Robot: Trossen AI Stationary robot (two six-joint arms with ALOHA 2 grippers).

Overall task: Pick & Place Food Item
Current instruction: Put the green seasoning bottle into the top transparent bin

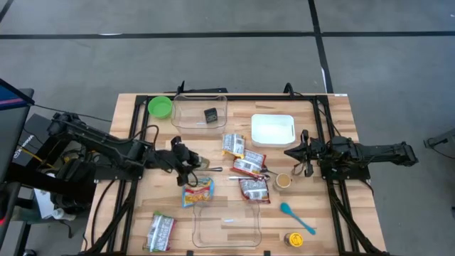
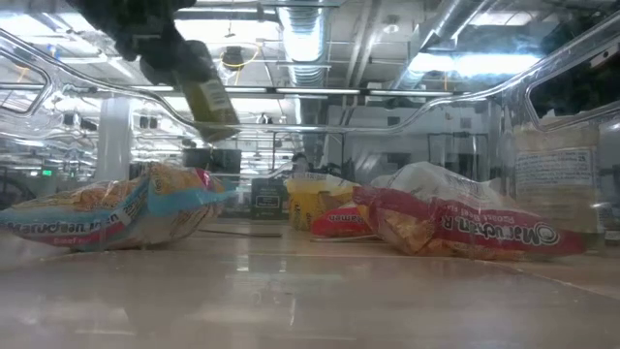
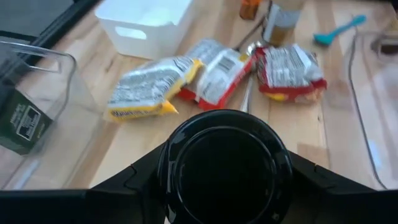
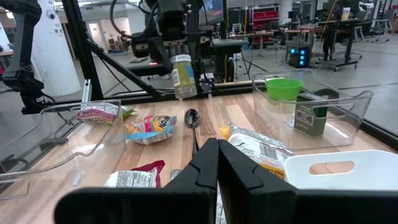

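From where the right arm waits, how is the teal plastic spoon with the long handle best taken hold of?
Grip the teal plastic spoon at the middle of its thin straight handle, coming from above. It lies flat on the wooden table with bare wood on both sides, so the jaws can probably straddle it across its slant. The wider bowl end sits toward the table's middle and would likely be harder to pinch.

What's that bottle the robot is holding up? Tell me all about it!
The bottle is small and clear-looking, with a yellowish label and a black round cap. The left gripper clamps its upper part and holds it tilted in the air, above the wooden table, near a spoon and a noodle packet. Only the gripper touches it.
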